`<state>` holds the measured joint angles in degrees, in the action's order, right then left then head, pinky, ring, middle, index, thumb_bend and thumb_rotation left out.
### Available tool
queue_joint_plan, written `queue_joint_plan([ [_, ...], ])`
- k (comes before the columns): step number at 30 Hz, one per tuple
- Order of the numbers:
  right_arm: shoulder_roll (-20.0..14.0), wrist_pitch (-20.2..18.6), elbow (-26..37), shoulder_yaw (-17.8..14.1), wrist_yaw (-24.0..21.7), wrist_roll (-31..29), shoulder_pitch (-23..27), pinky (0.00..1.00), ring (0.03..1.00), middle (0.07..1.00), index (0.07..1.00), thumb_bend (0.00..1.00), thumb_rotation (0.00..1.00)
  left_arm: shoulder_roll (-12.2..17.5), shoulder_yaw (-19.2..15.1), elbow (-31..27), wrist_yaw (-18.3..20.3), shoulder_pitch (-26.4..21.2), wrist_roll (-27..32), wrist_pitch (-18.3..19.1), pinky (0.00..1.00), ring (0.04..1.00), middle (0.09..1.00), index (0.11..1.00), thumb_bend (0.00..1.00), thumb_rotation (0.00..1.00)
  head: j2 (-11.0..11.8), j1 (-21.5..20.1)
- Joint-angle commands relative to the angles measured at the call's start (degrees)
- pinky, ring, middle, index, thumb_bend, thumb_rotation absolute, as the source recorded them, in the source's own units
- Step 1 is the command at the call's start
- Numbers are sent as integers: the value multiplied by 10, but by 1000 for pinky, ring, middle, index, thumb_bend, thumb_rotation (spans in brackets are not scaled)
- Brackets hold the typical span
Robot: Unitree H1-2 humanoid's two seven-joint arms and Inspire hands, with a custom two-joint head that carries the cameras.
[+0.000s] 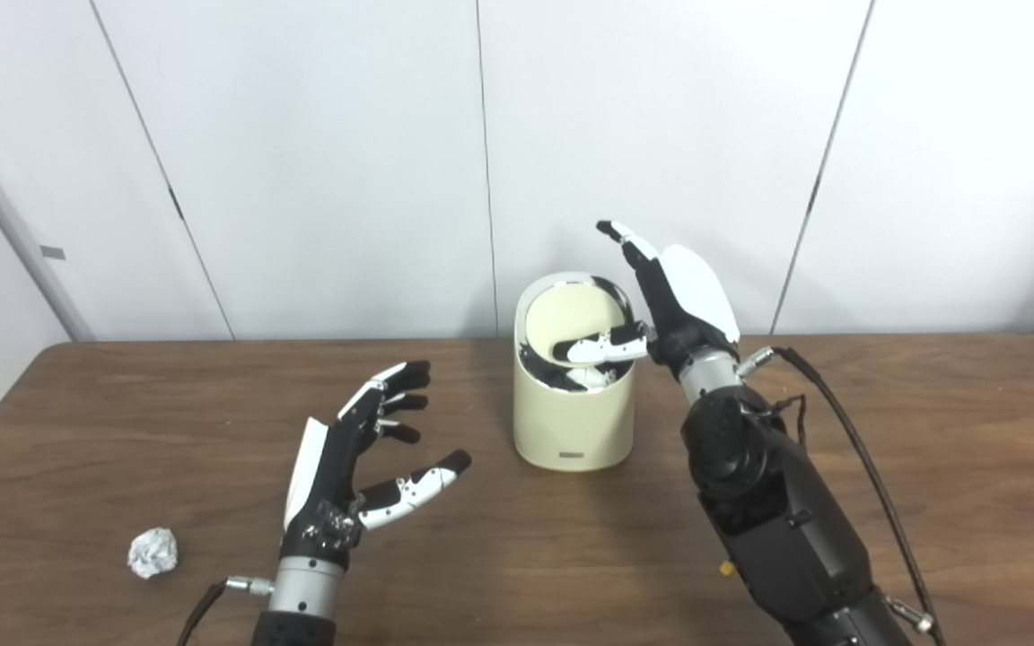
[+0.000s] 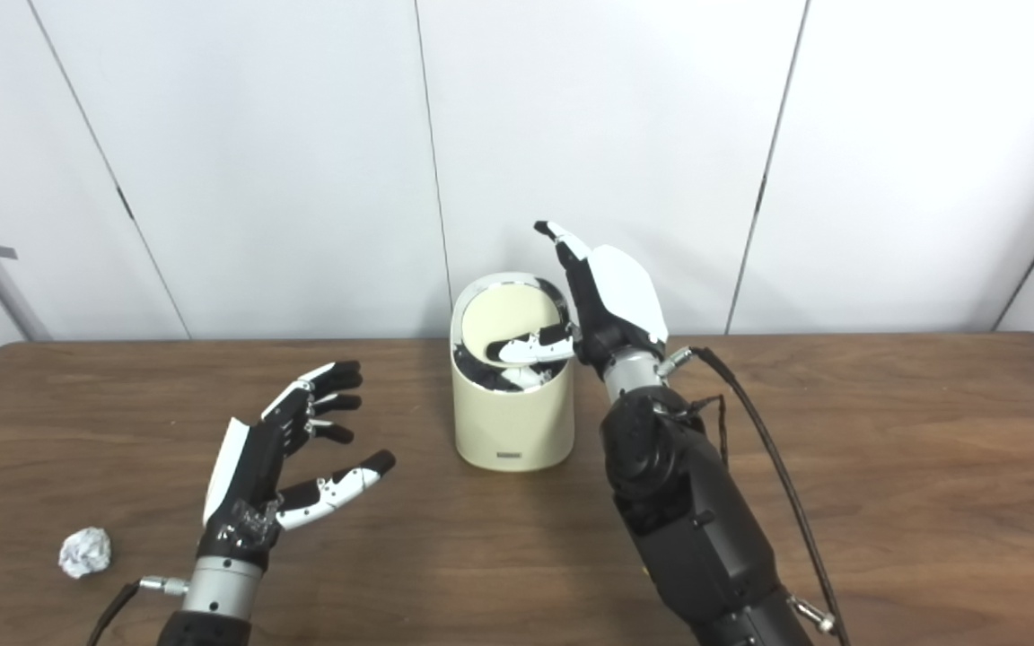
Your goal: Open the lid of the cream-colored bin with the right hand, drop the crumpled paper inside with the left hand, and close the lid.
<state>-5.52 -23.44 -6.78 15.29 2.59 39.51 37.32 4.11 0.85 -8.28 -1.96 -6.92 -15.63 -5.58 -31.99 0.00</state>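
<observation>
The cream-colored bin (image 1: 573,422) stands mid-table near the back. Its round lid (image 1: 571,316) is shut, covering the inside. My right hand (image 1: 671,301) is at the bin's right rim, open, its fingers pointing up beside the lid and its thumb lying across the lid's front. The crumpled paper (image 1: 153,551) lies on the table at the front left. My left hand (image 1: 357,458) hovers open to the left of the bin, fingers spread, holding nothing, to the right of the paper and apart from it.
The brown wooden table (image 1: 930,467) runs up to a white panelled wall at the back. A black cable (image 1: 849,431) loops off my right forearm over the table's right half.
</observation>
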Motion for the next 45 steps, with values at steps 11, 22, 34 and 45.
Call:
queue_joint_plan([
  [11,-32,8,-12,19,3,21,4,794,887,915,892,745,0,1,-1,-25,-4,-11,3,-5,608,748,803,815,705,124,0,4],
  [22,-13,36,45,-49,-6,-78,-2,688,852,919,906,645,439,4,-2,-20,-4,-15,2,-7,595,742,806,819,706,131,3,4],
  [34,-89,127,117,-115,-28,-177,-90,645,807,894,907,764,506,5,-4,-18,-3,-20,7,-10,590,748,801,817,705,123,4,3],
  [45,-124,176,148,-84,-60,-174,-191,697,860,915,934,912,458,7,-1,-13,-4,-23,2,-14,588,738,799,814,703,128,5,4],
])
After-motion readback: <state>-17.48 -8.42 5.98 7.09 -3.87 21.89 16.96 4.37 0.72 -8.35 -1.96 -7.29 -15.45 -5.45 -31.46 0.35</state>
